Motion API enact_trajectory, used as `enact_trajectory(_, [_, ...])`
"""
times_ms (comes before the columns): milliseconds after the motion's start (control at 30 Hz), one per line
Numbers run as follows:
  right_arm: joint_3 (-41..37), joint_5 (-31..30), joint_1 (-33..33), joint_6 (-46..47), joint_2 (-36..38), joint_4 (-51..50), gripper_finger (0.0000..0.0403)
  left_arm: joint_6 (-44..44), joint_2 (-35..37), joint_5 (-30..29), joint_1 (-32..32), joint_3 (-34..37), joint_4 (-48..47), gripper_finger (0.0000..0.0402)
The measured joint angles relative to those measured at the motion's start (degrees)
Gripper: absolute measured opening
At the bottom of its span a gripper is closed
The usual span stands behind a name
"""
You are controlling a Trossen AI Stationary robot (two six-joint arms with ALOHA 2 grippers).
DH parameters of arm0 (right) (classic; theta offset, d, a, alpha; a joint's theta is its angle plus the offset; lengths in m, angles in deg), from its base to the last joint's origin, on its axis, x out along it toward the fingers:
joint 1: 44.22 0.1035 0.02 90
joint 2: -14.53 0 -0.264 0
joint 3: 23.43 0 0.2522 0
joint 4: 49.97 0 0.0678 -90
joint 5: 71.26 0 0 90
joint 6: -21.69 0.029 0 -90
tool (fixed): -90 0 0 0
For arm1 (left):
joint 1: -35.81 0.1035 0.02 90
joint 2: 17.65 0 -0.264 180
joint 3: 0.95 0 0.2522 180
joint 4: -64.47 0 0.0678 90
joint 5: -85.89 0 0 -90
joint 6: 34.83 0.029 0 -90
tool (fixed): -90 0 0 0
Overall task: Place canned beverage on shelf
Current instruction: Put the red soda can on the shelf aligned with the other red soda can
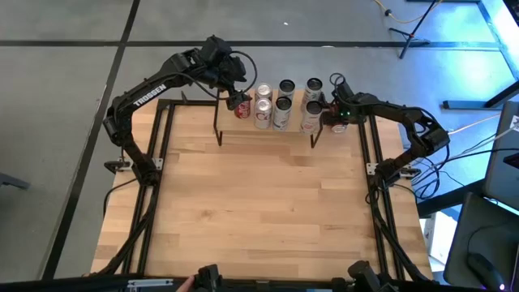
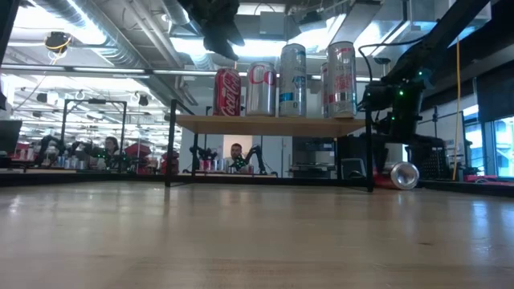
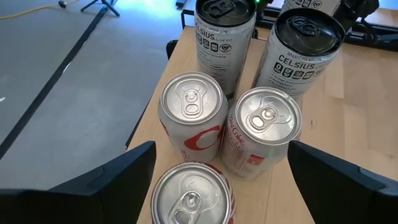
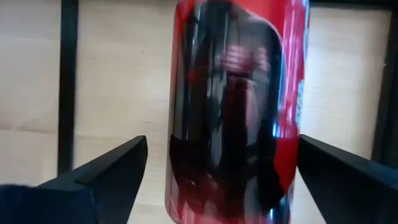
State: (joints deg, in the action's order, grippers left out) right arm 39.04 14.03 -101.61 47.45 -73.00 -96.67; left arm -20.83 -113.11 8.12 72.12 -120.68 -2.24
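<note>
- The shelf [image 1: 276,130] stands at the far edge of the table [image 1: 268,211], and several cans are already upright on its top: a red Coca-Cola can [image 2: 227,91] at the left end, two silver Coke cans [image 3: 191,115] beside it, and taller Celsius cans [image 3: 225,38] to the right of them.
- The can not yet shelved is a red can [image 2: 403,174] lying on its side on the table, just past the shelf's right-hand legs and below the level of the shelf top.
- The right hand [image 1: 334,119] hangs directly at that fallen can; in the right wrist view the red can [image 4: 239,112] fills the gap between the two fingers [image 4: 106,171], which are spread wide and do not press it.
- The can's long axis runs crosswise to the line between the fingers, so closing them would likely take it across its round body; I judge the right arm is the one to pick it up, then stand it upright on the shelf.
- The left hand [image 1: 235,91] hovers above the shelf's left end, over the red Coca-Cola can, fingers spread and holding nothing.
</note>
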Motion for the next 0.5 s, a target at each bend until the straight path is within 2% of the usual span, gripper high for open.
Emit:
enact_trajectory(233, [0.00, -0.18, 0.02, 0.99, -0.10, 0.07, 0.0392, 0.02, 0.00, 0.00, 0.00, 0.00, 0.00, 0.0350])
enact_trajectory(367, [0.04, -2.59, 1.29, 0.99, -1.37, -0.08, 0.0358, 0.02, 0.00, 0.00, 0.00, 0.00, 0.00, 0.0350])
enact_trajectory(500, [0.09, -5.48, 2.46, 0.96, -2.36, 0.03, 0.0306, 0.02, 0.00, 0.00, 0.00, 0.00, 0.00, 0.0350])
